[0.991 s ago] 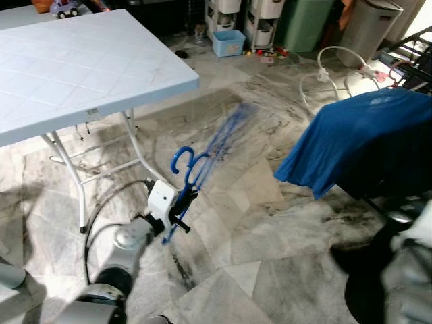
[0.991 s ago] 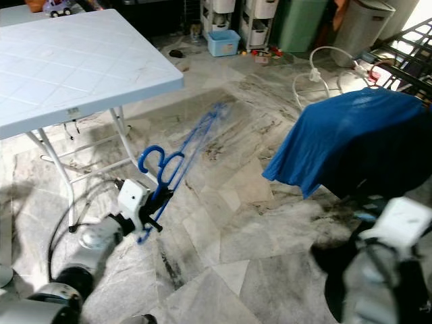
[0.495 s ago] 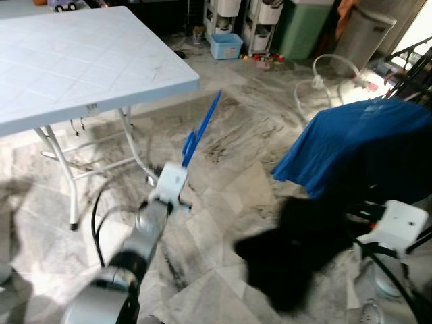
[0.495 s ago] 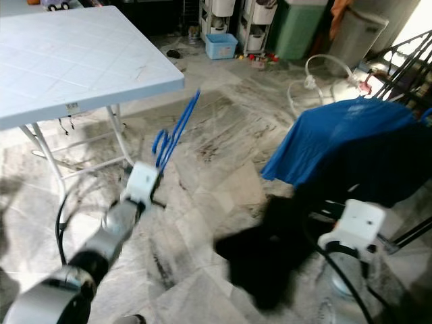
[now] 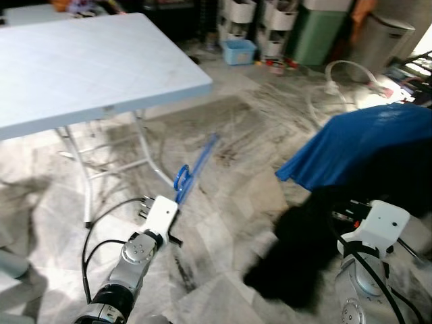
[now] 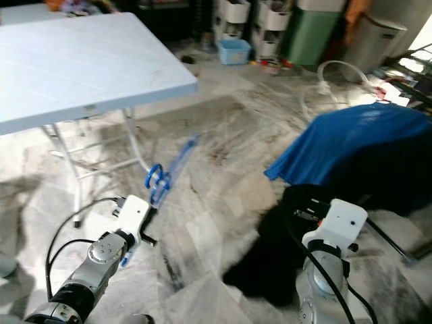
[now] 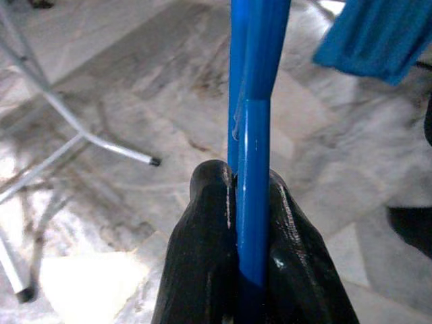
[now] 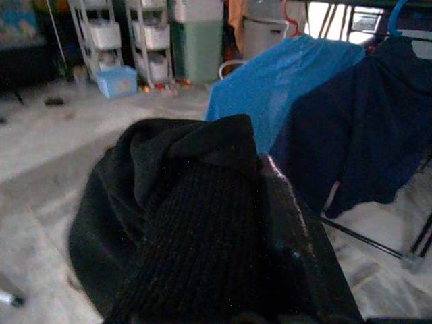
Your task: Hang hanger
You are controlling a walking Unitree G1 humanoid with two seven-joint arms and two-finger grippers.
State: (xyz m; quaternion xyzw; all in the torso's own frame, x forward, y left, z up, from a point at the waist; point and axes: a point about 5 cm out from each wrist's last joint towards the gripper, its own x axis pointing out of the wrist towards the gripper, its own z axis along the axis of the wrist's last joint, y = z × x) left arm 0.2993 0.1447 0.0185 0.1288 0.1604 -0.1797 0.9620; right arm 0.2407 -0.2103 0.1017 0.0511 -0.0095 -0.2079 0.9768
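The left gripper (image 7: 251, 202) holds a blue hanger (image 5: 196, 165). Its two black fingers (image 7: 202, 250) are closed tight on the hanger's thin blue bar, one on each side. In the eye views the hanger sticks out from the gripper over the marble floor (image 5: 229, 128), just beside the metal legs of the pale blue table (image 5: 88, 61), with its hook end close to the gripper and the long part pointing away from the robot.

The right gripper (image 8: 223, 223) is on the other side from the table, near a blue shirt (image 5: 351, 145). A black garment (image 8: 182, 202) is pinched between its fingers. In the eye views this black cloth (image 5: 297, 253) hangs down in front of the right arm's white wrist unit (image 5: 381, 226).

The blue shirt hangs next to a dark garment (image 8: 358, 121) on a rack. Farther from the table stand a green bin (image 5: 317, 34) and white drawer units (image 5: 283, 23).
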